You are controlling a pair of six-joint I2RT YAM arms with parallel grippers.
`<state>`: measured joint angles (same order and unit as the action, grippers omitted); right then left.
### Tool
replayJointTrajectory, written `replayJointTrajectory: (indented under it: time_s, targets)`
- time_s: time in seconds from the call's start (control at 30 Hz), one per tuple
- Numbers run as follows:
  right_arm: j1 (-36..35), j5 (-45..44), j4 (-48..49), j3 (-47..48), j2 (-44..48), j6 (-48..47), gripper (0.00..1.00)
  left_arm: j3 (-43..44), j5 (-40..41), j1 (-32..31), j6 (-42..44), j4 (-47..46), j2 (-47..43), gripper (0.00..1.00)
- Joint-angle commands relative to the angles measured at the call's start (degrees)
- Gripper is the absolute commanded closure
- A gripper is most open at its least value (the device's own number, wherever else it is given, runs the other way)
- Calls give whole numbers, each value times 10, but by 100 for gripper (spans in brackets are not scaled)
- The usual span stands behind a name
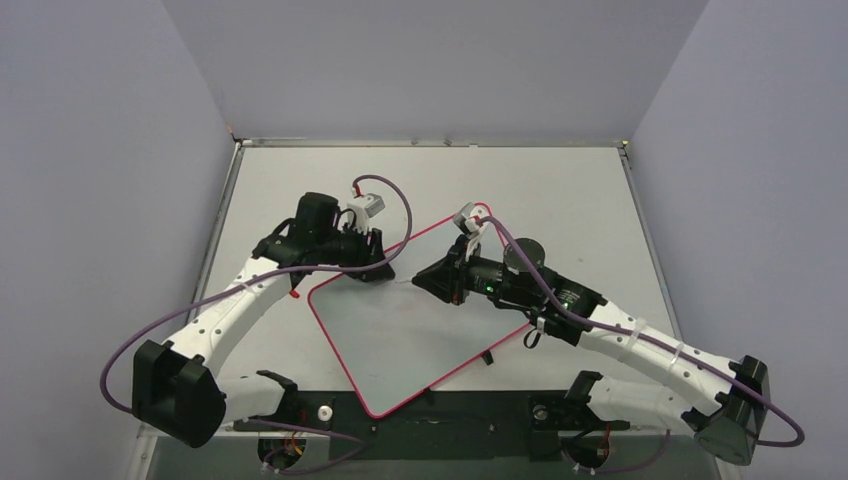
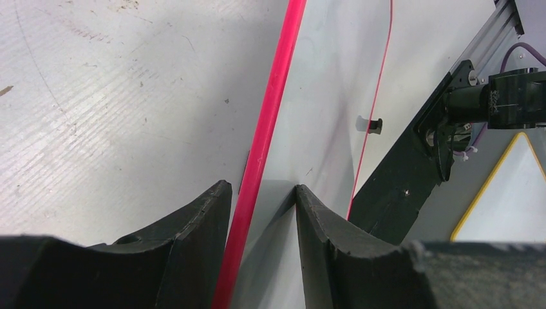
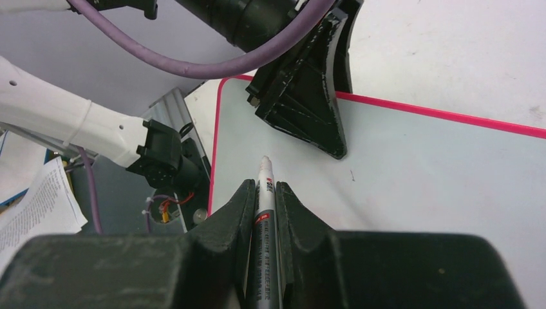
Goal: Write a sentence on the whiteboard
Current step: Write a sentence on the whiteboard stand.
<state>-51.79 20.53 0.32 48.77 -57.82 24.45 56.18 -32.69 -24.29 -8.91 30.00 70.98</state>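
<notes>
The whiteboard (image 1: pixel 400 340) is held up at a tilt over the middle of the table (image 1: pixel 560 190), turned so one corner points near. No writing shows on it yet. The board could slide when the pen pushes on it, because it looks smooth and shiny. The left gripper (image 2: pixel 261 187) sits at the board's far left edge. Its fingers (image 2: pixel 193 225) are apart, one on each side of the pink rim (image 2: pixel 278 96), and they pinch the board and hold it up. The right gripper (image 3: pixel 264 185) is squeezed tight on the marker (image 3: pixel 264 168) over the board. The marker is round and slick, so it could twist or slip back if pressed too hard. Then the letters would go wobbly. Its pale pointy tip does not touch the board. The fingers are black, rough and shaped like wedges. The rim is thin and bright. The table is pale grey with little scratches.
</notes>
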Motion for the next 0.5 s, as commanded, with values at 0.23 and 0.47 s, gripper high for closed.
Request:
replayJointTrajectory:
  time_s: [0.23,0.47]
  targets:
    - [-43,-35,44,20,-27,-17,100,21,55,-15,9,-32,-45,100]
    - [-71,-42,52,15,-31,-39,100,3,61,-16,16,-53,-50,100]
